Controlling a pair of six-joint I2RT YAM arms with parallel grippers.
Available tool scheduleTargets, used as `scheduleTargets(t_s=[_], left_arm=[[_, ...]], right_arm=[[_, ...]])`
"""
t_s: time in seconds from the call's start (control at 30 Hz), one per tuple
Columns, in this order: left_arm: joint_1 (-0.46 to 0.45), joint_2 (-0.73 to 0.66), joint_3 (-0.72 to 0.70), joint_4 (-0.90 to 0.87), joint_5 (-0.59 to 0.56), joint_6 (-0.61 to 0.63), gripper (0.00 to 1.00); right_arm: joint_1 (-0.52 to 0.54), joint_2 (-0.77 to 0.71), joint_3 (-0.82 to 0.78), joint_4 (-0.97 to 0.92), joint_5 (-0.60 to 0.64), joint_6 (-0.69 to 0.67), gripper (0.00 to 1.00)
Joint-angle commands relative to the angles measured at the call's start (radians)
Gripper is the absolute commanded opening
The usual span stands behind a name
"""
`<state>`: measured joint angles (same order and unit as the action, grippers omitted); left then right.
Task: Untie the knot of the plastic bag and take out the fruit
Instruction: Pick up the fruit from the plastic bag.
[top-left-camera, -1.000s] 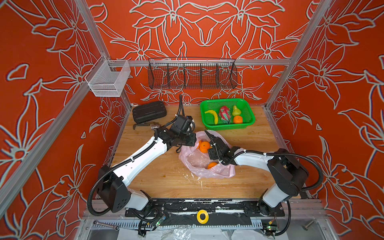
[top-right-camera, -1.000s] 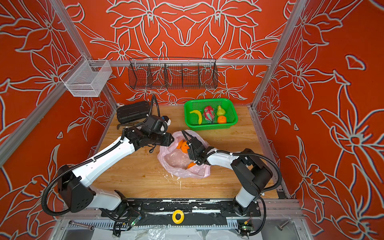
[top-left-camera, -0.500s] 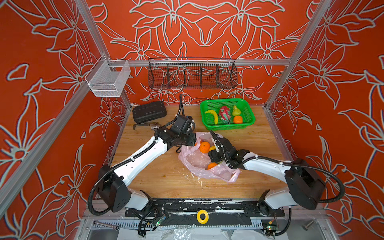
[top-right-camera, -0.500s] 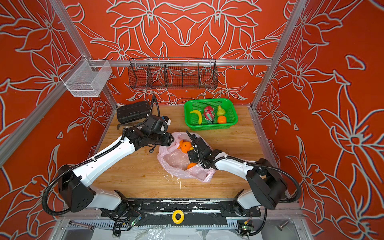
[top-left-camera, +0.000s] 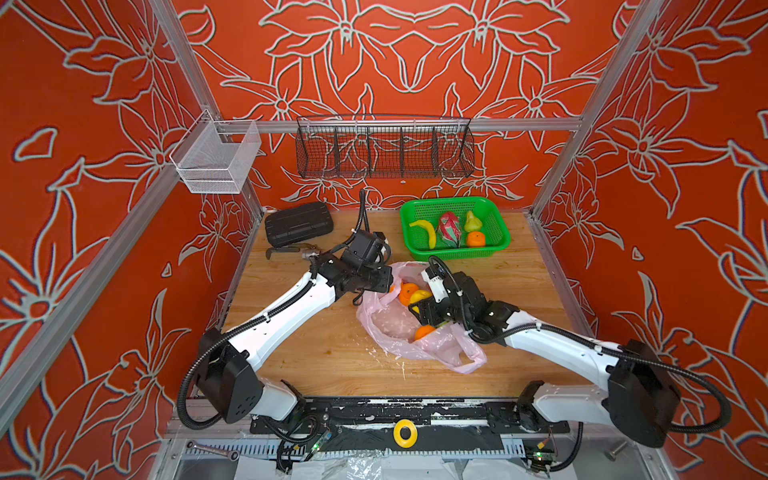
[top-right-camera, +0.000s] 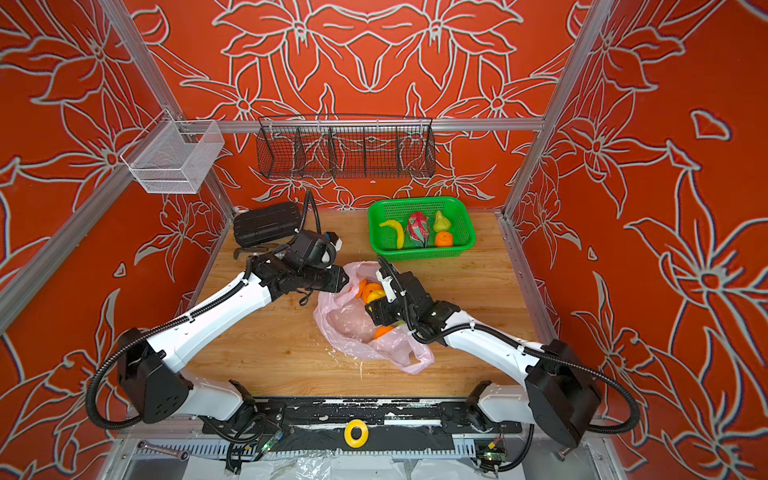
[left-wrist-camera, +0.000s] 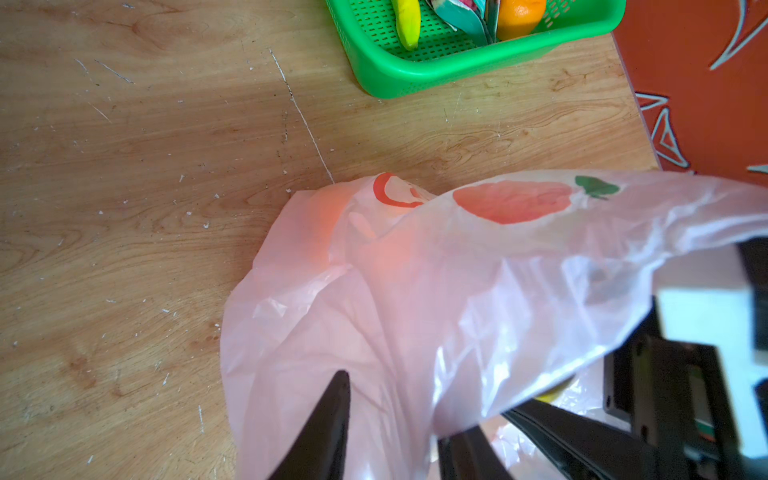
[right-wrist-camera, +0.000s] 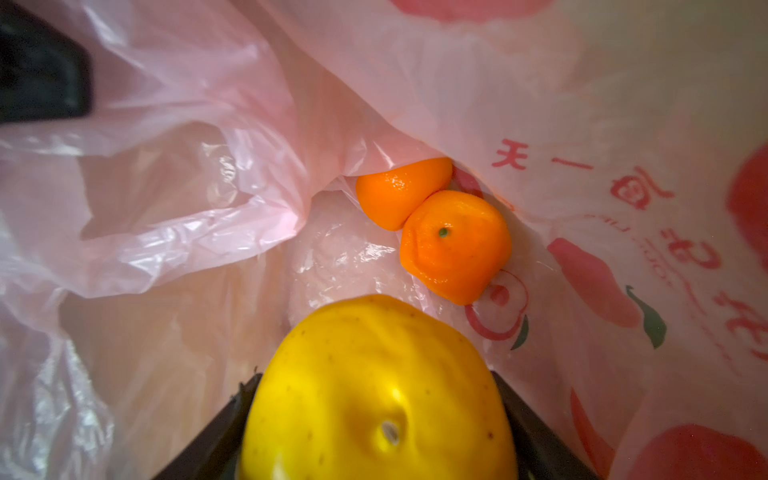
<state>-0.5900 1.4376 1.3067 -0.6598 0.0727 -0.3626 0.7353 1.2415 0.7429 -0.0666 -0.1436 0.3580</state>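
- At the left, the white-and-black left arm (top-left-camera: 291, 307) reaches across the pale wooden table (top-left-camera: 316, 357). The left gripper (top-left-camera: 386, 280) sits at the rim of the thin, crinkly, translucent pale pink plastic bag (top-left-camera: 395, 338). In the left wrist view its fingers (left-wrist-camera: 332, 424) stand apart, with film draped between and over them and not visibly pinched.
- In the middle, the bag lies slumped with its mouth gaping. No knot shows, so I judge it undone.
- Inside the mouth, the right gripper (right-wrist-camera: 376, 432) is clamped on a smooth round yellow fruit (right-wrist-camera: 374, 365), with a black finger on each side.
- Deeper in the bag, two small glossy oranges (right-wrist-camera: 455, 245) lie touching. A third orange (top-left-camera: 424, 331) shows in both top views, just beside the gripper.
- At the right rear, a green mesh plastic basket (top-left-camera: 457, 252) holds a curved yellow banana (top-left-camera: 426, 235), a pink-red dragon fruit (top-left-camera: 449, 230), a green pear (top-left-camera: 473, 222) and another orange (top-left-camera: 476, 240).
- Risk: with the rim unheld, loose film could sag onto the yellow fruit and be dragged up with it, tipping the oranges out.
- Risk: the fruit's smooth, rounded skin may slip from the narrow fingers during the lift.
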Motion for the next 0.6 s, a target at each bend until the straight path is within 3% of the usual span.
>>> scheduleTargets(t_s=[0.0,0.23,0.57], left_arm=[[-0.003,-0.007,0.015,0.005,-0.005,-0.002,0.38],[-0.002,-0.021,0.018,-0.001,-0.017,-0.003,0.47],[-0.002,-0.059,0.003,-0.010,-0.044,0.003,0.51]], right_arm=[[0.005,-0.065,-0.004,0.045,-0.053,0.042,0.53],[0.004,-0.128,0.046,0.063,-0.060,0.079,0.54],[0.002,-0.182,0.131,0.088,-0.099,0.129,0.55]])
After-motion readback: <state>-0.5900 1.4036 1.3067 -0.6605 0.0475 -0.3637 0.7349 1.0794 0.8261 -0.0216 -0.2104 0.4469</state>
